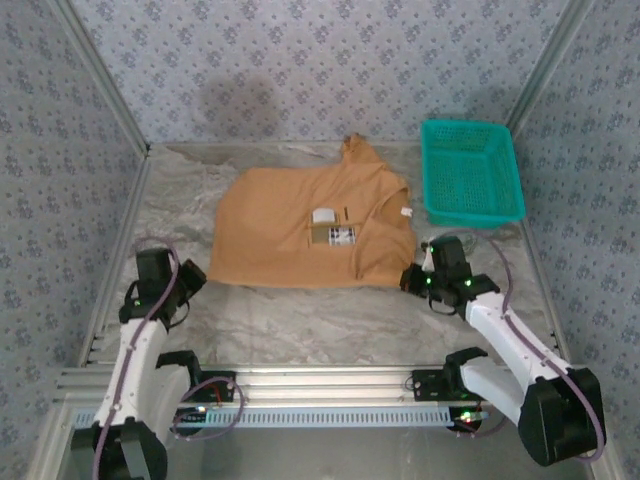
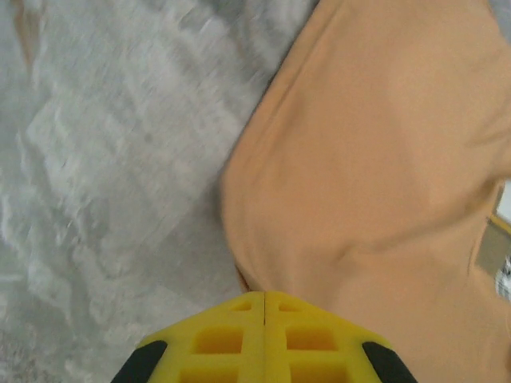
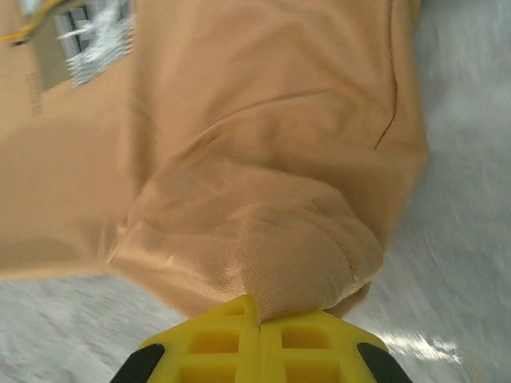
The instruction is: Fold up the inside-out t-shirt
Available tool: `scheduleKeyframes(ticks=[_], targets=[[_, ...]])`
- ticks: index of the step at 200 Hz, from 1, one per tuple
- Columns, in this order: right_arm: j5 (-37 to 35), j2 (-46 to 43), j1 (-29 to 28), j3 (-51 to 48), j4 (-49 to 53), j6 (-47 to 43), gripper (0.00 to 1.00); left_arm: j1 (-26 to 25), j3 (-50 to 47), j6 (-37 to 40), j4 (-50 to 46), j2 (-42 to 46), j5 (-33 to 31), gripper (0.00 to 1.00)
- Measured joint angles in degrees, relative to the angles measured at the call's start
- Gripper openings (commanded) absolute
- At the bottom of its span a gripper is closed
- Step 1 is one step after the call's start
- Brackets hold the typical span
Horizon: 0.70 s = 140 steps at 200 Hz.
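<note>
Two grippers sit at the orange-tan cloth t-shirt [image 1: 280, 220], which lies flat mid-desk [image 1: 300, 325]. At its 4 o'clock corner the right gripper [image 3: 257, 307] pinches a hem fold. At 8 o'clock the left gripper [image 2: 263, 297] is pressed together; cloth caught: cannot tell. Teal plastic mesh basket [image 1: 475, 213] at 2 o'clock.

You have a teal mesh basket [image 1: 476, 214] standing upright at the far right of the table [image 1: 300, 322], near the right wall. The tabletop is grey and marbled, with a slotted metal rail [image 1: 320, 384] along its near edge. Blue-patterned walls [image 1: 330, 60] close it in on three sides.
</note>
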<state>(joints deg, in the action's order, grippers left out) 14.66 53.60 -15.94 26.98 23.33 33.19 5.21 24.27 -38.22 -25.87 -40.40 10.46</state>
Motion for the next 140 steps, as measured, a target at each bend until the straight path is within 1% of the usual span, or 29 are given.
scheduleKeyframes(ticks=[13,31,56,75,104,121,133,140], targets=[[0.0,-1.8,-0.9,-2.7,-0.9,1.2,0.00,-0.1,-3.2,-1.5,0.4,2.0,-0.2,0.00],[0.0,-4.8,-2.3,-4.0,-2.1,2.4,0.00,-0.1,-5.9,-2.9,-0.3,4.3,-0.8,0.00],[0.0,-8.4,-2.9,-4.9,-2.6,3.1,0.00,-0.5,-6.1,-4.0,-2.2,8.9,-1.1,0.02],[0.0,-10.7,-2.9,-6.5,-2.5,3.8,0.00,-1.8,-6.3,-5.3,-2.9,12.4,-1.5,0.03],[0.0,-14.2,-3.3,-9.3,-1.5,5.3,0.01,-2.8,-6.6,-6.6,-4.1,14.7,-1.5,0.03],[-0.1,-16.5,-3.7,-10.3,-0.2,6.3,0.03,-4.0,-6.8,-7.8,-5.4,16.4,-1.5,0.08],[-0.3,-18.1,-3.9,-10.6,0.6,6.8,0.04,-5.1,-6.8,-8.7,-6.5,17.8,-1.8,0.08],[-0.3,-19.0,-4.0,-10.8,1.1,7.2,0.07,-5.7,-6.8,-9.4,-7.3,19.0,-2.0,0.08]])
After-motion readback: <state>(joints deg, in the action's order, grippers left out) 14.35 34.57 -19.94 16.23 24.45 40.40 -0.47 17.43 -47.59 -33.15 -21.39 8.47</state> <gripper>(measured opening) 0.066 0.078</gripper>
